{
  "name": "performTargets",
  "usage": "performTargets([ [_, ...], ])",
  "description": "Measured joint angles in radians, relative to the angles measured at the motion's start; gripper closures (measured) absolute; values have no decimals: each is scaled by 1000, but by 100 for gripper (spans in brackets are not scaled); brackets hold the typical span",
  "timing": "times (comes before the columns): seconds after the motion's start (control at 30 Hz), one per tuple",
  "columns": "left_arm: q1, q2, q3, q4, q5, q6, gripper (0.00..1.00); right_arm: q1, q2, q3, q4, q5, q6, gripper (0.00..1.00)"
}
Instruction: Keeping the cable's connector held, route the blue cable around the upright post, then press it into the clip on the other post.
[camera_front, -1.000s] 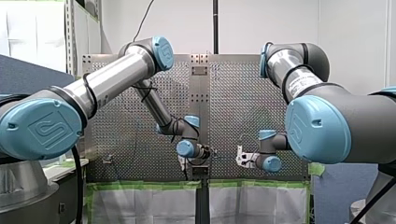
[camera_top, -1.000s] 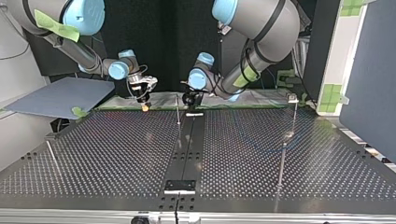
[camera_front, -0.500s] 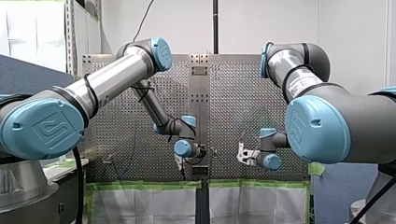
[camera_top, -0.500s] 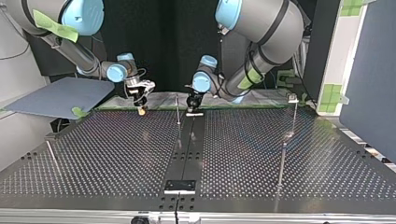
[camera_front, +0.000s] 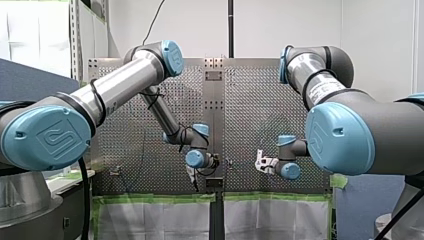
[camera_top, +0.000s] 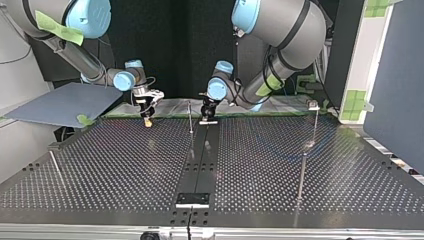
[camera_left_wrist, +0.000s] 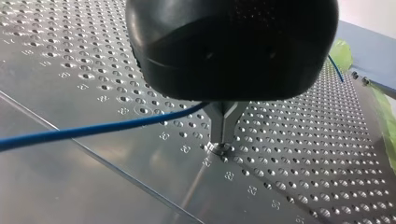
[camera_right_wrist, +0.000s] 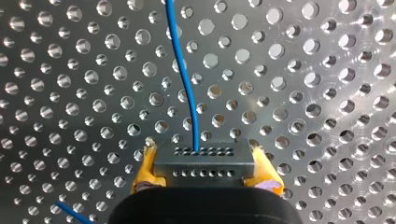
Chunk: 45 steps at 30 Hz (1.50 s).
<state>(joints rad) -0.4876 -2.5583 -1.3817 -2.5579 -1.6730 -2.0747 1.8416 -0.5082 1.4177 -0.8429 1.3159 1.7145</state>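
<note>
Right gripper (camera_right_wrist: 204, 164) clamps the connector (camera_right_wrist: 204, 157); left gripper (camera_left_wrist: 223, 141) is pinched narrow; cable (camera_right_wrist: 183, 79) could snag the top view's centre post (camera_top: 190, 117), yanking connector loose

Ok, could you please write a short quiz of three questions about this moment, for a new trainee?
1. True or false: in the right wrist view, my right gripper holds the connector between its yellow pads.
2. Which colour is the cable that leaves the connector? A) red B) blue C) green
3. Fill in: in the left wrist view, the shut tips of my left gripper point down at the perforated ____.
Key: 1 true; 2 B; 3 table.
</note>
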Motion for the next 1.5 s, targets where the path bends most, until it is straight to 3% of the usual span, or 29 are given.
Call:
performTargets([
  [0.13, -5, 0, 0, 3, 3, 20, 100, 0, 0, -1, 0, 0, 0, 100],
  [0.17, -7, 0, 0, 5, 2, 28, 84, 0, 0, -1, 0, 0, 0, 100],
  [0.2, -9, 0, 0, 8, 0, 35, 84, 0, 0, -1, 0, 0, 0, 100],
  [0.27, -13, 0, 0, 13, -9, 49, 64, 0, 0, -1, 1, 0, 0, 100],
  [0.53, -24, 1, 0, -12, -61, 109, 64, 3, 0, -1, 2, 0, -3, 100],
  [0.6, -26, 2, 0, -21, -71, 125, 60, 4, 0, -1, 2, 0, -1, 100],
  [0.63, -27, 2, 0, -25, -76, 132, 54, 4, 0, -1, 2, 0, -1, 100],
  [0.67, -28, 3, 0, -29, -83, 141, 40, 4, 0, -1, 2, 0, -1, 100],
  [0.7, -29, 4, 0, -31, -90, 148, 40, 5, 0, -1, 2, 0, -1, 100],
  [0.77, -32, 5, 0, -35, -106, 166, 17, 5, 0, -1, 2, 0, -1, 100],
  [0.8, -33, 6, 0, -37, -112, 174, 17, 6, 0, -1, 2, 0, -1, 100],
  [0.83, -35, 6, 0, -41, -119, 182, 1, 6, 0, -1, 2, 1, -1, 100],
  [1.17, -61, 7, 0, -115, -188, 268, 1, 8, 1, -1, 2, 1, -2, 100],
  [1.5, -81, 7, 0, -201, -175, 354, 1, 10, 1, -1, 7, 0, -5, 100],
])
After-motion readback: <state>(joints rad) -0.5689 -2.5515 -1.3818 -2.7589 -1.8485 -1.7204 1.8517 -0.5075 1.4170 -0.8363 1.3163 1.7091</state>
